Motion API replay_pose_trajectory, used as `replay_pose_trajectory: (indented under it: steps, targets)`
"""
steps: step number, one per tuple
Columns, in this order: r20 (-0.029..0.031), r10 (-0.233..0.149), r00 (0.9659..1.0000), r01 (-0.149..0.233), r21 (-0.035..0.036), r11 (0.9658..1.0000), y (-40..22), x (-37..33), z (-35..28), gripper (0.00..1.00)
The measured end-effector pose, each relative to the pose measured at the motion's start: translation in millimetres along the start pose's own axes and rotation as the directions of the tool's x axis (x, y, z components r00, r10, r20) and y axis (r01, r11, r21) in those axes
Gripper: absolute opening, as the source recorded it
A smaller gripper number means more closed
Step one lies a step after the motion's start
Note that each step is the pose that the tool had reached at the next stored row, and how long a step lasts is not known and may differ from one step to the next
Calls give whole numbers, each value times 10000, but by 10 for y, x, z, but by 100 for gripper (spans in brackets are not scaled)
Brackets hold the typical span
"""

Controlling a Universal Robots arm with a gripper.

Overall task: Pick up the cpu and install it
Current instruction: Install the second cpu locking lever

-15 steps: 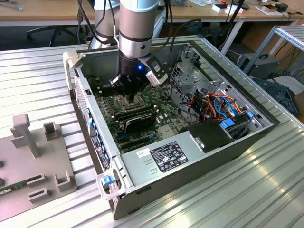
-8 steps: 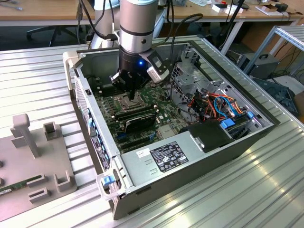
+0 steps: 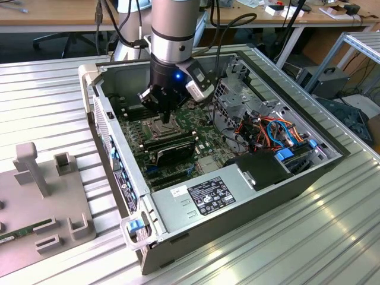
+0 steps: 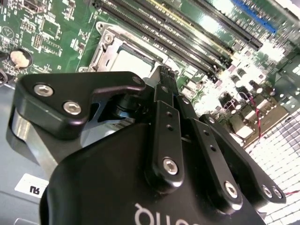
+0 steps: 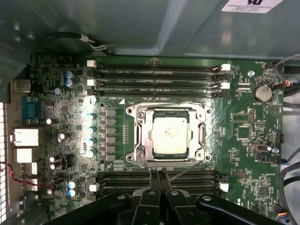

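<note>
Cpu (image 5: 171, 136) apparently seated in socket; hand (image 5: 158, 176) above, closed.

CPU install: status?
Gripper fingers shut, empty, above the motherboard. Small silver-grey square cpu sits in the metal socket frame. Nothing lies over the chip.

Arm: silver-grey cylindrical metal wrist segment (image 3: 172, 24) above a black cylindrical collar, with a small blue light lit on the collar. Grey-and-black box-shaped camera module (image 3: 199, 83) mounted at the side; black cables run up from it. Black metal two-finger gripper (image 4: 164, 75): flat link bars, silver hex screws at pivots, white lettering on glossy black housing.
</note>
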State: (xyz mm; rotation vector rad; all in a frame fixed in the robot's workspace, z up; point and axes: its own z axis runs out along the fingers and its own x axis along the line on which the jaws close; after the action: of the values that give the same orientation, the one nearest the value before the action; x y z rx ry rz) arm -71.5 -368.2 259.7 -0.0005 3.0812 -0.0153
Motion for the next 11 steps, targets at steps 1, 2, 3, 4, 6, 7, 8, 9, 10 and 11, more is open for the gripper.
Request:
replay_pose_trajectory:
  steps: [1,2,3,4,6,7,8,9,10,11]
  targets:
    - [0,1,10000,-1,-1,10000,-23,-2,1,11]
    - [0,1,10000,-1,-1,10000,-37,-4,1,11]
    - [0,1,10000,-1,-1,10000,-53,-5,1,11]
    - [0,1,10000,-1,-2,10000,-59,-5,1,11]
    - [-1,3,10000,-3,1,10000,-59,-5,2,11]
    - [1,3,10000,-3,-2,10000,-59,-5,5,11]
    - [0,2,10000,-2,-1,10000,-59,-4,14,11]
    - [0,0,10000,0,-1,10000,-59,-4,22,11]
    - [0,-1,10000,1,-1,10000,-59,-3,30,11]
    - [0,1,10000,-1,0,10000,-59,0,40,11]
